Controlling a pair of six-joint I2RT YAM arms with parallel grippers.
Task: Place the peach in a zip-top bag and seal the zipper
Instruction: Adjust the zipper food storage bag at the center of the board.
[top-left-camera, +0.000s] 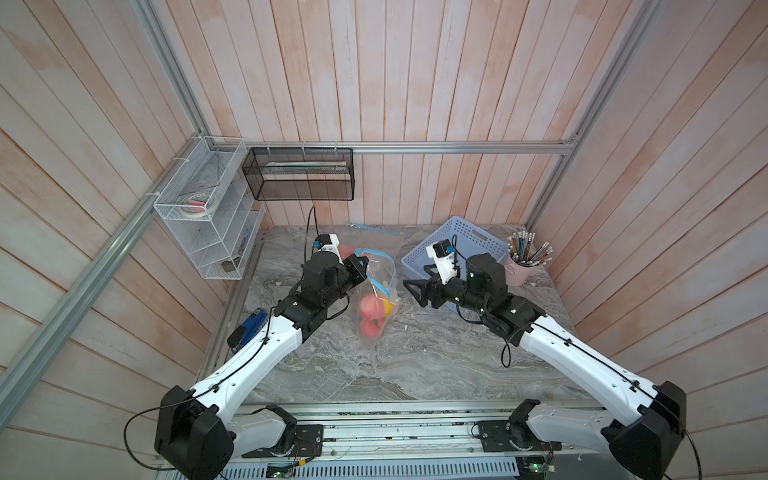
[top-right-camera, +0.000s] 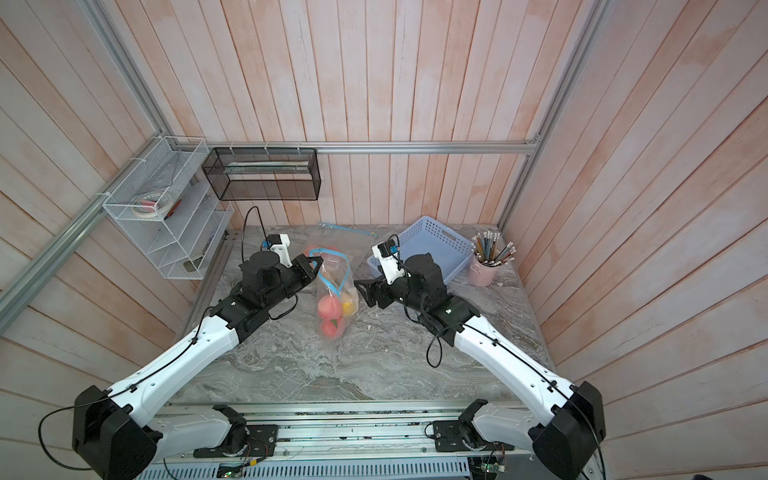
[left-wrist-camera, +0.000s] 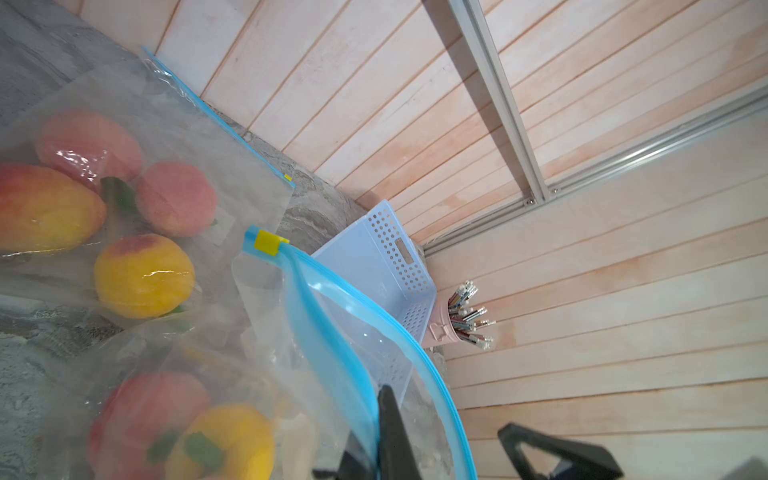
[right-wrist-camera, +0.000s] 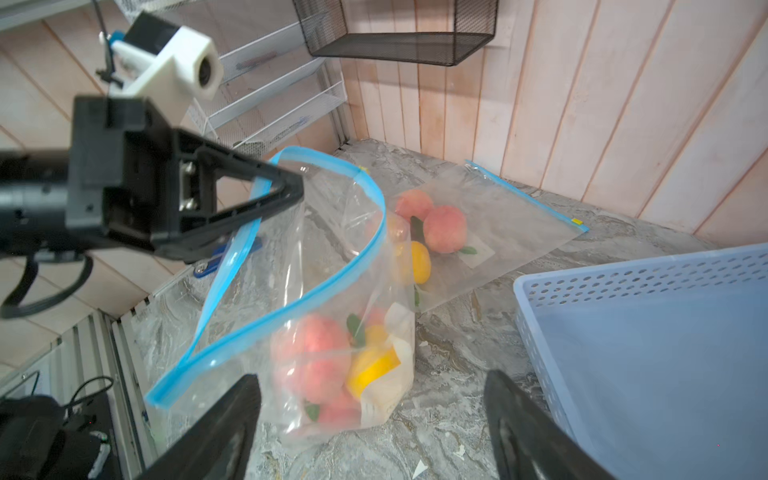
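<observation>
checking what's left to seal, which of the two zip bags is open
The upright bag pinched at its blue rim by the left gripper: its mouth gapes wide. The other bag lies flat behind it, zipper strip straight.

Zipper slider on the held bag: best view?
Left wrist: the yellow slider is large and sharp at the end of the open blue track. Right wrist shows only a small yellow speck on the track. Top views: too small to tell.
</observation>
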